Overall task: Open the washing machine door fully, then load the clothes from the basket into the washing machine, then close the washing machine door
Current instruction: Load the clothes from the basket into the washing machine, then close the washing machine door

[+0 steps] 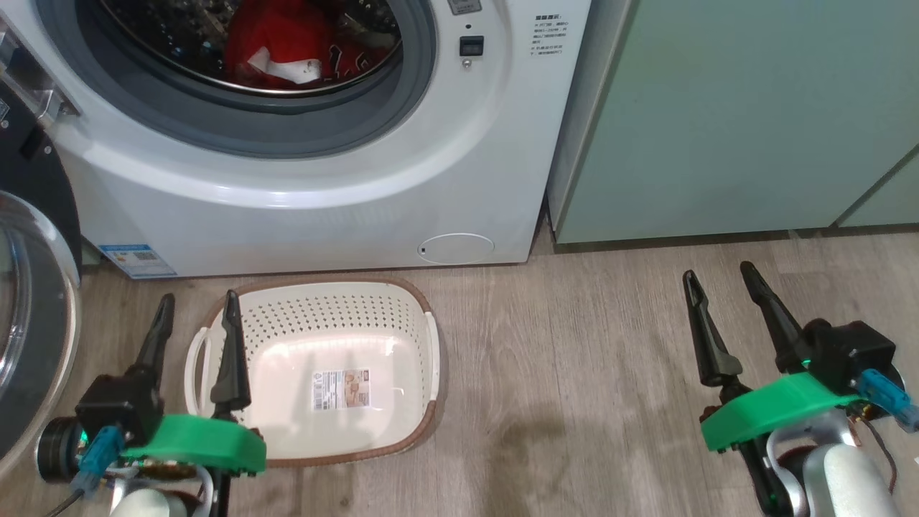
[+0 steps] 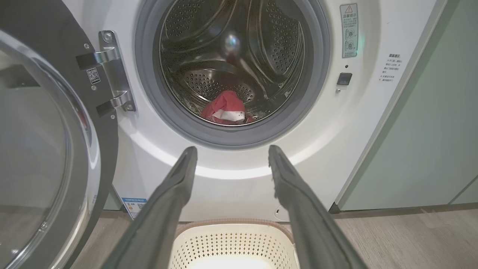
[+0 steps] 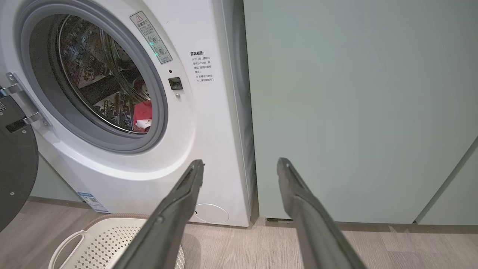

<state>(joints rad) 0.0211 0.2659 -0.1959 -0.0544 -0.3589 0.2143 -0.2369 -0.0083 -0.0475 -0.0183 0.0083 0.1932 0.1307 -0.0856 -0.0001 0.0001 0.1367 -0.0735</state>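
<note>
My left tool (image 1: 199, 296) and right tool (image 1: 718, 271): fingers spread wide, gripping and touching nothing. Red clothes (image 1: 280, 36) lie inside the washing machine (image 1: 287, 215). Its door (image 1: 36, 323) hangs open at left, and the basket (image 1: 323, 316) stands on the floor just before it. I cannot read the basket's label (image 1: 340, 389).

Each arm's jaws are showing as two long, dark, tapering fingers (image 1: 231, 352) rising from a black boxy housing (image 1: 118, 406). A bright green plastic bracket (image 1: 201, 441) is capping each wrist, a blue connector (image 1: 97, 452) is trailing cable, and a pale rounded forearm (image 1: 851, 477) is showing below.
</note>
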